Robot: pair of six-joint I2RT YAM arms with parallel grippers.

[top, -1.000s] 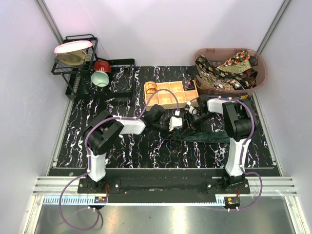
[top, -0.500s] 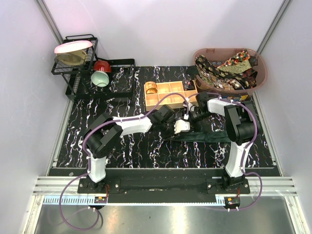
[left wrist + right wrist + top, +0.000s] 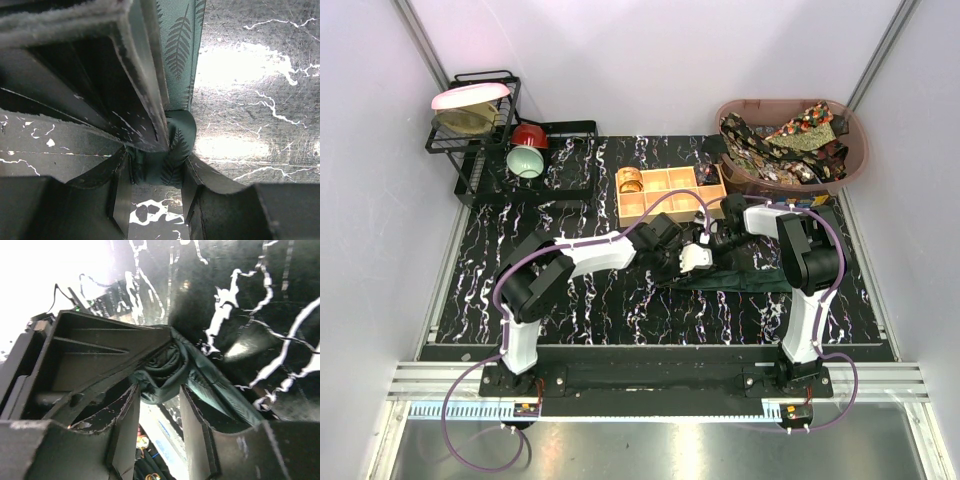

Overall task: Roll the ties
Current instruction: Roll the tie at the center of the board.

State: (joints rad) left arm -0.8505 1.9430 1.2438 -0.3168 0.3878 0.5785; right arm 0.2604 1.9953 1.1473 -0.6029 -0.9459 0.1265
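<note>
Left gripper (image 3: 157, 170): jaws partly closed, pinching a bunched fold of the green tie (image 3: 177, 45); fabric fills the gap between the two fingers (image 3: 225, 205); a leaf print is visible on the cloth; from the pinch a flat strip of tie runs straight out ahead of the jaws, lying on the black marbled table (image 3: 260, 100); a finger of the other arm crowds in from the upper left, touching the same fold.

Right gripper (image 3: 159, 390): jaws likewise partly closed, nipping the tie at its coiled end; a spiral of a few turns shows just ahead of the fingertips; the loose length trails away past the right-hand jaw, down onto the table.

Overhead: the two sets of jaws meet nose to nose over mid-table, both on one end of the tie; the rest of the tie lies flat, stretching away behind the right jaws and toward the right side of the table.

Wooden box (image 3: 670, 205): near the meeting jaws, on their far side; apart from them as far as I can tell; a gold-patterned roll (image 3: 630, 180) sits in its end compartment on the left arm's side.

Patterned ties (image 3: 785, 140): heaped loose in a brown basket (image 3: 855, 160), well apart from both jaws, far-right corner.

Dish rack (image 3: 480, 120): far-left corner, well clear of the left jaws.
</note>
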